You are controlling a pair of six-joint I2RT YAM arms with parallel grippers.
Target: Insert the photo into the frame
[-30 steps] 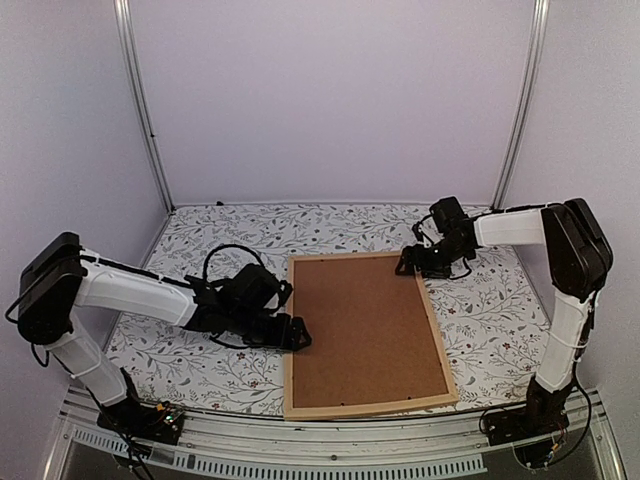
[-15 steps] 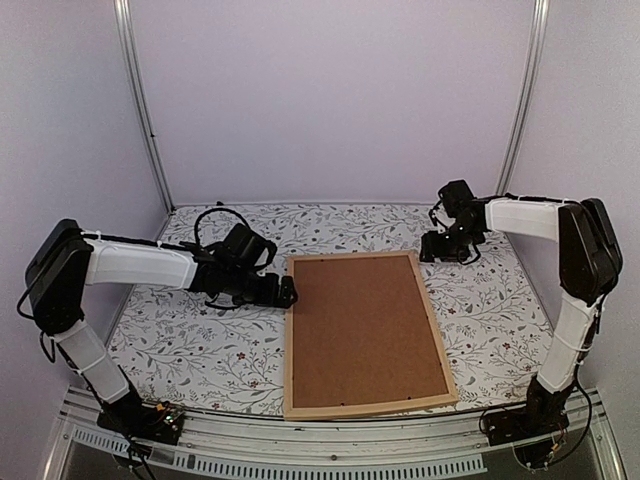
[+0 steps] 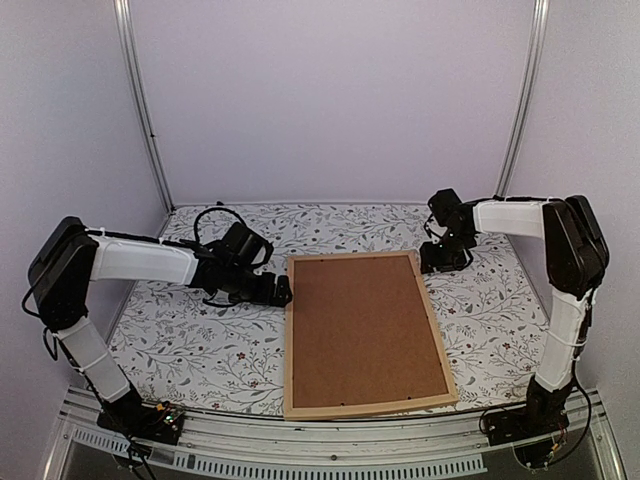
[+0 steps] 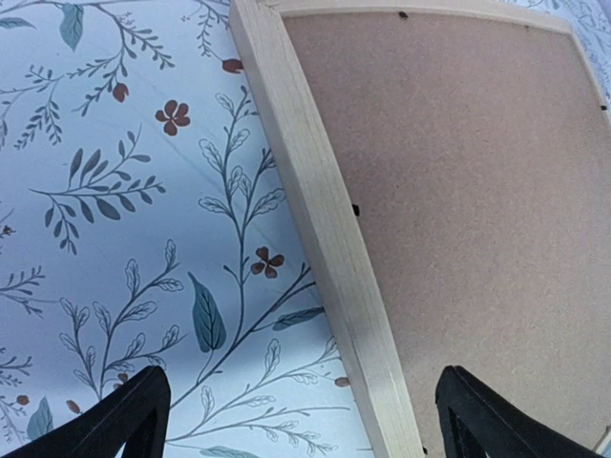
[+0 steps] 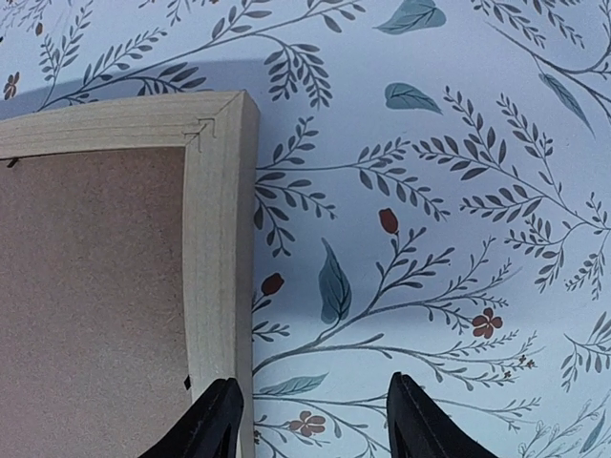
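Observation:
The frame [image 3: 288,345], of light wood strips, lies flat in the middle of the table with a brown backing board [image 3: 362,325] filling it. The photo is out of view. My left gripper [image 3: 283,292] is open at the frame's left side near the far corner; the wooden strip [image 4: 329,229] runs between its fingers [image 4: 138,415] in the left wrist view, untouched. My right gripper [image 3: 432,262] is open at the far right corner [image 5: 218,239], one finger [image 5: 215,425] over the strip's outer edge, the other over the cloth. Neither holds anything.
A floral tablecloth [image 3: 190,340] covers the table. White walls with metal posts [image 3: 145,110] close in the back and sides. The table's front rail [image 3: 330,440] runs close to the frame's near edge.
My left gripper has moved along the frame's left side toward the far corner and opened wider. My right gripper shifted right, off the corner, and its jaws narrowed.

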